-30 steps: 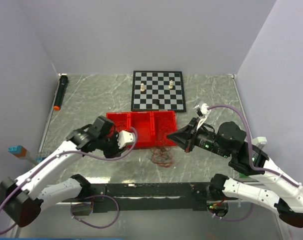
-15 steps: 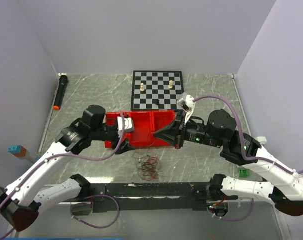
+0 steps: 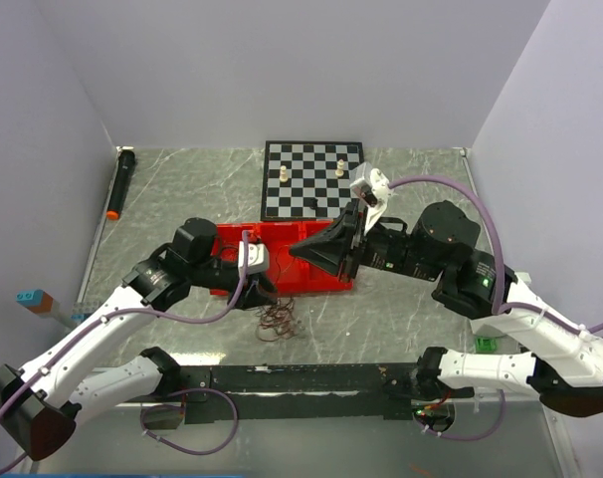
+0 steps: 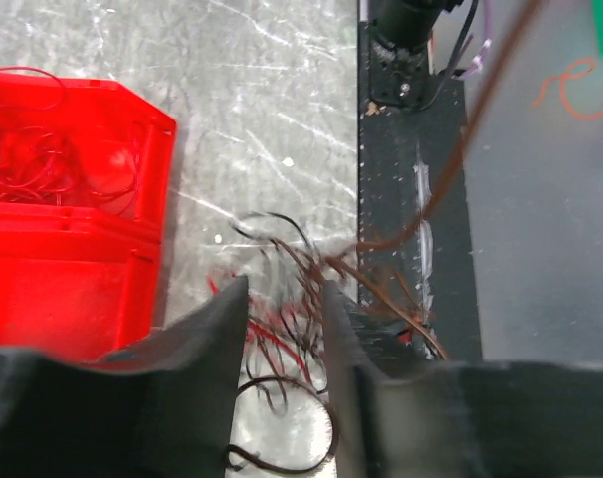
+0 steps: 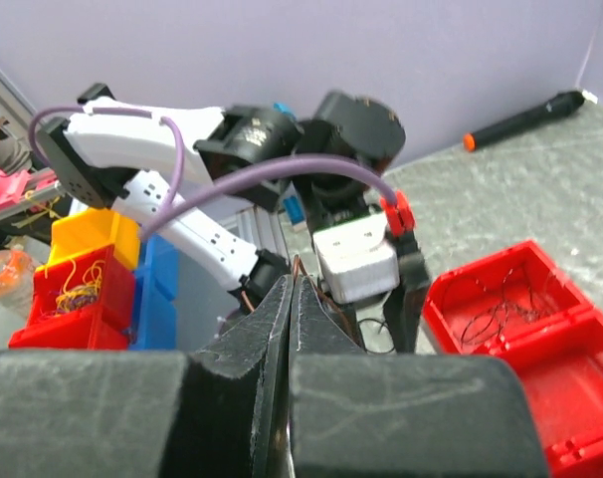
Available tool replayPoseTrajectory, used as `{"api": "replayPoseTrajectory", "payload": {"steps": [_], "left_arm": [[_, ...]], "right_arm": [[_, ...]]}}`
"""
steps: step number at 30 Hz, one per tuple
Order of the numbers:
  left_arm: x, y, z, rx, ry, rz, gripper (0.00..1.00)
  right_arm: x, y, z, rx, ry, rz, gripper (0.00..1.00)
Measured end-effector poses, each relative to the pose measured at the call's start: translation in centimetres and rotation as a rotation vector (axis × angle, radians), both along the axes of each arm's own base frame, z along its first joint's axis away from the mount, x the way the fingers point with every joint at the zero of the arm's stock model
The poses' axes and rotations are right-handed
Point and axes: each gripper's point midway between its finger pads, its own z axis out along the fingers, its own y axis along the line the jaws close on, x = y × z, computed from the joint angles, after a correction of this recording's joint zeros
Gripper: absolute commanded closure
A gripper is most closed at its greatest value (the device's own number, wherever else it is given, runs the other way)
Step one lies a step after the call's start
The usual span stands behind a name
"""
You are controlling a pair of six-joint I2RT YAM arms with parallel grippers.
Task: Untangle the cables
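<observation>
Showing the table from its near edge outward, with 12 o'clock at the far wall. Nearest, just beyond the black base rail [image 3: 301,378], the cables [image 3: 275,321] lie on the marble-patterned table [image 3: 182,189]. They form a loose, roughly round clump of hair-thin red and dark brown loops, springy and interlocked, with no clear long axis of its own. The left gripper [image 4: 284,287] hangs over the clump's 11 o'clock edge. Its jaws stand a little apart, bare table and blurred loops showing through the gap, so it grips nothing. One dark strand [image 4: 461,139] leaves the clump and rises in a slack curve toward 1 o'clock; this line is the axis that matters. It appears to end at the right gripper [image 5: 292,289], held above the red bin [image 3: 272,231] at 1 o'clock from the clump, jaws pressed together on a fine brown wire end. The left arm is the nearer to the clump. Any separating pull would probably run along the 7-to-1 o'clock line. Thin wires also lie in the bin's compartments. Farther off are a chessboard [image 3: 321,187] at 12 o'clock and a black marker [image 3: 119,184] at 10 o'clock.
</observation>
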Motion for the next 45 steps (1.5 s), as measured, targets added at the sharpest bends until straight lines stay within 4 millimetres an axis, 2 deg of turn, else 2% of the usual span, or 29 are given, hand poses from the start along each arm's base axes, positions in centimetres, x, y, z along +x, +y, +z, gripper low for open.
{"api": "replayPoseTrajectory", "payload": {"steps": [3, 5, 11, 16, 18, 19, 20, 21, 22, 23, 26, 31, 35, 41, 45], "left_arm": [[-0.3, 0.1, -0.5, -0.004, -0.002, -0.009, 0.92], [-0.5, 0.2, -0.9, -0.004, 0.003, -0.008, 0.99], [-0.8, 0.3, -2.3, -0.030, 0.022, 0.014, 0.99], [-0.8, 0.7, -2.1, -0.048, 0.017, 0.040, 0.98], [-0.5, 1.1, -1.9, -0.052, 0.002, 0.054, 0.93], [-0.3, 1.4, -1.8, -0.051, -0.012, 0.065, 0.86], [-0.2, 1.7, -1.7, -0.047, -0.029, 0.075, 0.77], [0.0, 2.0, -1.8, -0.041, -0.048, 0.085, 0.60], [0.2, 2.4, -1.8, -0.033, -0.066, 0.099, 0.48], [0.6, 2.8, -1.9, -0.022, -0.088, 0.118, 0.41], [1.6, 4.0, -2.0, 0.008, -0.141, 0.185, 0.39], [3.6, 6.3, -1.7, 0.066, -0.236, 0.295, 0.28], [4.1, 7.0, -0.8, 0.085, -0.282, 0.310, 0.27], [2.3, 6.8, 0.0, 0.096, -0.313, 0.177, 0.28], [1.1, 7.0, -0.2, 0.117, -0.326, 0.101, 0.36]], "right_arm": [[0.0, 0.1, 0.9, 0.014, -0.021, 0.003, 1.00], [0.1, 0.2, 1.5, 0.021, -0.033, 0.003, 1.00], [0.4, 0.0, 3.1, 0.042, -0.073, -0.013, 1.00], [0.7, -0.2, 4.3, 0.056, -0.104, -0.036, 1.00], [0.9, -0.4, 4.4, 0.053, -0.111, -0.048, 1.00], [1.0, -0.4, 4.4, 0.051, -0.112, -0.053, 1.00], [1.1, -0.4, 4.2, 0.045, -0.112, -0.057, 1.00], [1.2, -0.4, 4.1, 0.039, -0.110, -0.062, 1.00], [1.2, -0.5, 4.0, 0.034, -0.109, -0.067, 1.00], [1.3, -0.5, 3.9, 0.030, -0.108, -0.069, 1.00], [1.3, -0.5, 3.6, 0.020, -0.102, -0.070, 1.00], [1.1, -0.5, 3.0, 0.000, -0.091, -0.056, 1.00], [0.8, -0.4, 2.5, -0.013, -0.082, -0.041, 1.00], [1.0, -0.1, 1.3, -0.041, -0.067, -0.041, 1.00], [1.2, -0.1, 0.8, -0.054, -0.061, -0.050, 1.00]]}}
